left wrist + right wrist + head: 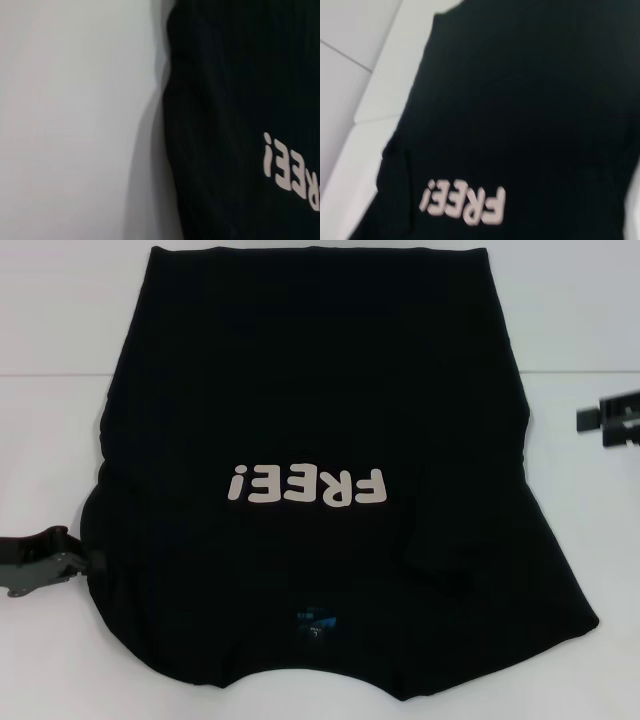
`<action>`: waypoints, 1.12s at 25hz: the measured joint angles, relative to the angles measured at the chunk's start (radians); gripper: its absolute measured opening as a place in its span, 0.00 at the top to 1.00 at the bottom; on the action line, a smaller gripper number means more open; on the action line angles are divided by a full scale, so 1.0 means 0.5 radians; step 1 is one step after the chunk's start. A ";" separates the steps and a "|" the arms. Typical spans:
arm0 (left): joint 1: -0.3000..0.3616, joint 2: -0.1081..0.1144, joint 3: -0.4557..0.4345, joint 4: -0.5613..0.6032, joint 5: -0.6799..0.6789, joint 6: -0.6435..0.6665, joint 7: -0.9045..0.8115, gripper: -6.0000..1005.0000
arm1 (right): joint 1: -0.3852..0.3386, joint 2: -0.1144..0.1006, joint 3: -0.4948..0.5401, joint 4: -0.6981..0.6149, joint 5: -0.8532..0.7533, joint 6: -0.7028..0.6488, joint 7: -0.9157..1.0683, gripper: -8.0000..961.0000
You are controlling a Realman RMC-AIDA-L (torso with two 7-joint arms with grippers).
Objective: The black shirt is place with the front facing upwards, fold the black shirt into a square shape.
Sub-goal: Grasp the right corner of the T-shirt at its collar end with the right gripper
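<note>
We see the black shirt (330, 440) lying front-up on the white table (60, 390), sleeves apparently tucked in (collar nearest us). The left gripper (85, 562) touches its near-left edge; the right gripper (600, 420) hangs apart. The left jaw is nearly shut; we cannot tell the right jaw's opening. Next, we judge, comes gripping for the lengthwise fold.

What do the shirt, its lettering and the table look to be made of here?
Shirt: soft matte knit cloth, probably cotton-like; it lies limp with gentle folds and no shine. Lettering: a flat, pale pinkish-white print or transfer, with smooth crisp edges; which one is unclear. Table: a smooth, hard white surface, possibly laminate, faintly lit, with no visible grain.
</note>
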 joint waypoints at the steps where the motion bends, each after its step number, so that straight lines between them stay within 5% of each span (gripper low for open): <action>1: -0.001 0.002 -0.004 0.000 -0.004 0.010 0.014 0.81 | -0.005 -0.002 0.000 -0.003 -0.036 -0.025 0.000 0.34; 5: -0.006 0.004 -0.021 0.003 -0.010 0.054 0.069 0.98 | -0.034 -0.012 0.000 -0.007 -0.191 -0.125 0.000 0.34; 13: -0.021 0.021 -0.029 0.009 -0.014 0.055 0.078 0.98 | -0.071 -0.005 0.000 -0.014 -0.448 -0.247 -0.019 0.34; 28: -0.033 0.018 -0.029 -0.006 -0.014 -0.001 0.078 0.98 | -0.071 0.215 -0.025 0.017 -0.630 -0.057 -0.257 0.34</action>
